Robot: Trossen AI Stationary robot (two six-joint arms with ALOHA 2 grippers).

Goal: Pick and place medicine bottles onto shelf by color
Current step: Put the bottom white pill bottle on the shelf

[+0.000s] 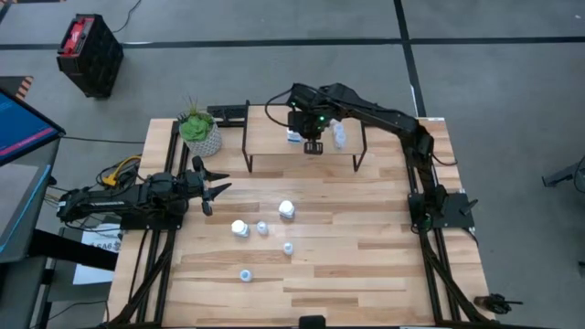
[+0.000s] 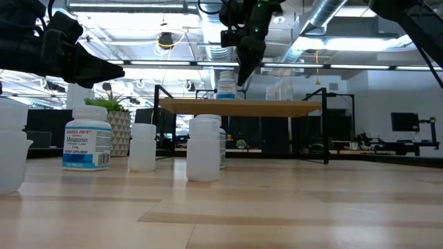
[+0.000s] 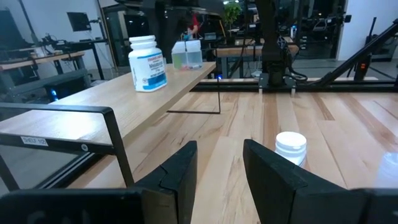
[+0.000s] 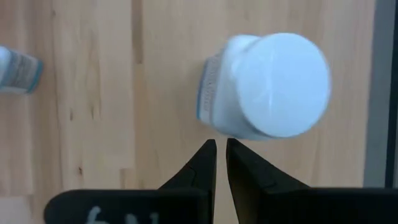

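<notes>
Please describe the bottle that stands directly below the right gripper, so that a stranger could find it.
Find the small light-wood shelf on black legs at the table's far edge. Under the shut right gripper stands a white opaque bottle with a blue label. Its neighbours on the shelf are clear.

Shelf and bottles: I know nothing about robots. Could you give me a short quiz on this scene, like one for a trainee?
1. True or false: the jaws of the right arm are shut on a bottle.
2. How many bottles stand on the tabletop, off the shelf, in the high view? A two, B five, C nine.
3. What stands at the table's corner next to the shelf, on the left arm's side?

Key
1. False: the jaws are shut but empty, above the shelf next to the white labelled bottle.
2. B.
3. A potted plant.
</notes>
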